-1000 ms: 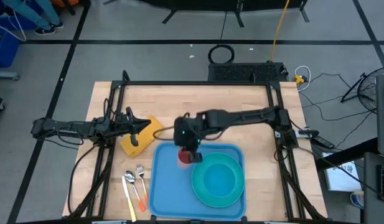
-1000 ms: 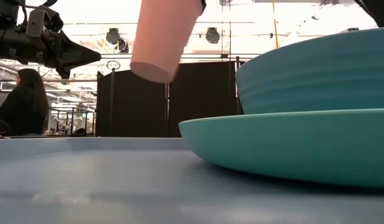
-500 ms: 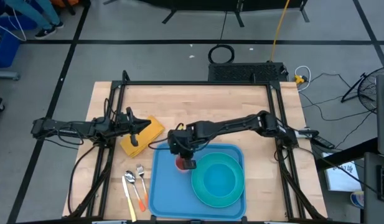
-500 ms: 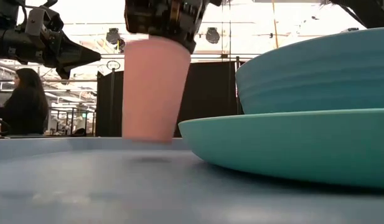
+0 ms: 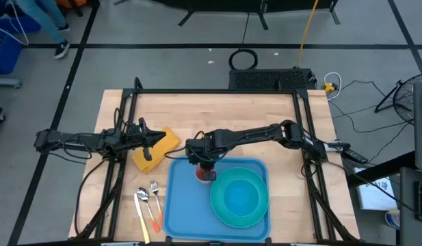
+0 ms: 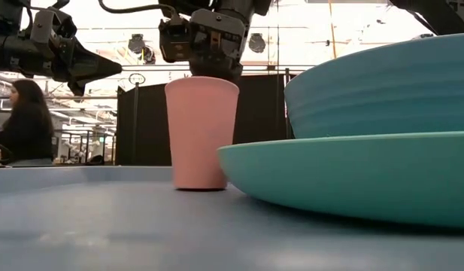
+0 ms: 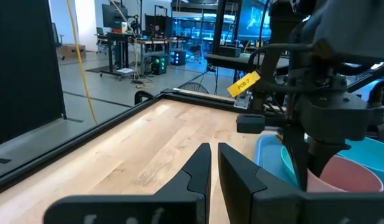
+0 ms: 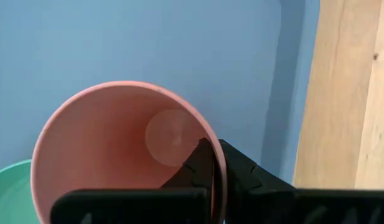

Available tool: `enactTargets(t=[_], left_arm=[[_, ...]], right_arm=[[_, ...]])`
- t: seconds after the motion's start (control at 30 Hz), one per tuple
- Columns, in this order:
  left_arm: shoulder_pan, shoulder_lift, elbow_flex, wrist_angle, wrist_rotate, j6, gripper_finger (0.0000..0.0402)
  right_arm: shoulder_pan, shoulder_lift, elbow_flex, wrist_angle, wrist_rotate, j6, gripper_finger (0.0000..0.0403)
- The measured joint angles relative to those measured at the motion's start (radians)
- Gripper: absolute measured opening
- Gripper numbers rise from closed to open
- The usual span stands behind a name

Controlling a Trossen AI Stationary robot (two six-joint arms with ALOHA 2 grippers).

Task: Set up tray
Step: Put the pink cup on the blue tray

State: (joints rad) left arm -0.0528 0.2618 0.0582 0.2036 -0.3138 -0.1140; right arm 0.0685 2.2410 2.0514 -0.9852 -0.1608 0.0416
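Note:
The blue tray lies at the table's near middle. A pink cup stands upright on its far left part, beside a teal plate that carries a blue bowl. My right gripper hangs directly over the cup, shut on its rim. My left gripper is shut and empty, hovering over a yellow cloth left of the tray. My right gripper pinches the cup's rim on the side toward the tray's far edge, one finger inside the cup and one outside. The fingers come from above, pointing down. The cup stands upright with its base on the tray.
A spoon, a fork and a knife lie on the wood left of the tray. The plate and bowl fill the tray's right half. Bare wood stretches across the table's far half. A person sits in the room beyond.
My right gripper came down toward the tray with the cup. The cup hung tilted above the tray a second ago; now it stands upright on the tray floor beside the plate.

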Motion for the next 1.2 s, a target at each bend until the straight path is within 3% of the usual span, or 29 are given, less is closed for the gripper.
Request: enactTargets(t=[0.8, 1.2], left_arm=[[0.0, 0.0, 0.0, 0.0, 0.0, -0.025, 0.0033], [0.0, 0.0, 0.0, -0.004, 0.0, -0.029, 0.0033]], right_arm=[[0.005, -0.011, -0.058, 0.066, 0.03, 0.029, 0.0003], [0.005, -0.019, -0.064, 0.08, 0.04, 0.042, 0.0069]])
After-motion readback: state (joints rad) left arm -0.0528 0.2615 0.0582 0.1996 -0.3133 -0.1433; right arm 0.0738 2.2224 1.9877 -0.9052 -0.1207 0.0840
